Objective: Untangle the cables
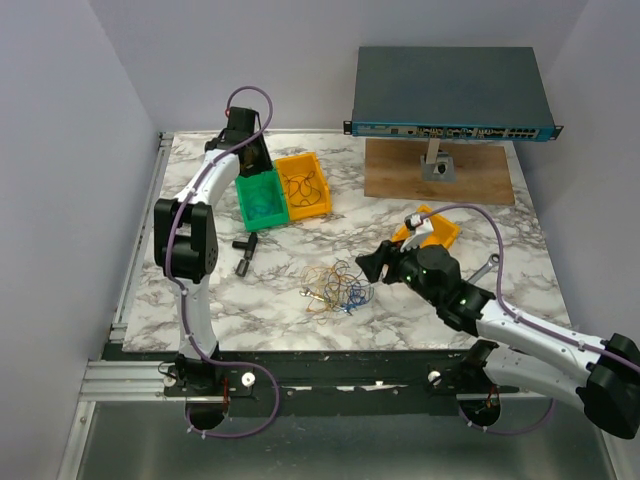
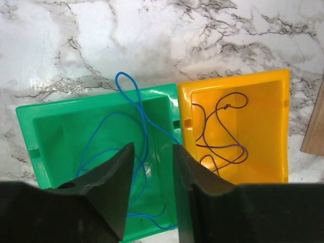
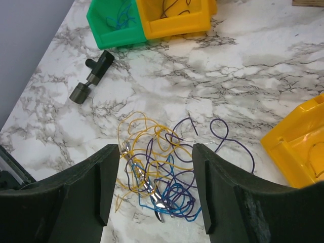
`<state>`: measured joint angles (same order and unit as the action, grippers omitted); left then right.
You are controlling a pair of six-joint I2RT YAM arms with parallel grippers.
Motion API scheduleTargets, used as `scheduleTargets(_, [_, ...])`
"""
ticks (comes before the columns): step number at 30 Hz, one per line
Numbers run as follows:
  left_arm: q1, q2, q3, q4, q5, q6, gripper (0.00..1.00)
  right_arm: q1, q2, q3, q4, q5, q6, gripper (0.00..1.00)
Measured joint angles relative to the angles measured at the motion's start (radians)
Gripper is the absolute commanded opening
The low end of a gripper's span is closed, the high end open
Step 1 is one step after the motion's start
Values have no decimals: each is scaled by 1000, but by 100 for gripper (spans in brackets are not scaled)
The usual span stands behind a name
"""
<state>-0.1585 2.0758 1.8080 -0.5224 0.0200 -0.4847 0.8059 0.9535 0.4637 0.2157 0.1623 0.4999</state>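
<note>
Marbled surface (image 1: pixel 250 300): the cables (image 1: pixel 338 288) lie tangled at lower centre. Right hand (image 3: pixel 154 152), apart, hovers above them; left hand (image 2: pixel 153 149), apart and empty, hangs over the green bin (image 2: pixel 30 121). Probable step — strand pick-up; next, descend and pinch one loop.

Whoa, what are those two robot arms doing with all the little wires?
They are sorting out a knot of thin cables. The left gripper hangs open over the green bin, where a blue cable lies; a dark purple cable lies in the yellow bin beside it. The right gripper is open above the tangle of yellow, blue and purple cables on the table, not gripping any yet.
</note>
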Motion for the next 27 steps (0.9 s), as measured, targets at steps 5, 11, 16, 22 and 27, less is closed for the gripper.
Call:
scheduleTargets(5, [9, 33, -11, 2, 22, -11, 24, 0, 0, -21, 2, -1, 0, 67])
scheduleTargets(11, [22, 39, -24, 6, 44, -13, 0, 0, -19, -30, 2, -7, 0, 67])
scheduleTargets(16, [27, 9, -93, 39, 44, -5, 0, 0, -39, -38, 9, -11, 0, 67])
scheduleTargets(22, [26, -180, -346, 114, 44, -14, 0, 0, -38, -42, 19, -20, 0, 67])
scheduleTargets(27, [27, -290, -462, 172, 46, -27, 0, 0, -37, -47, 37, -23, 1, 67])
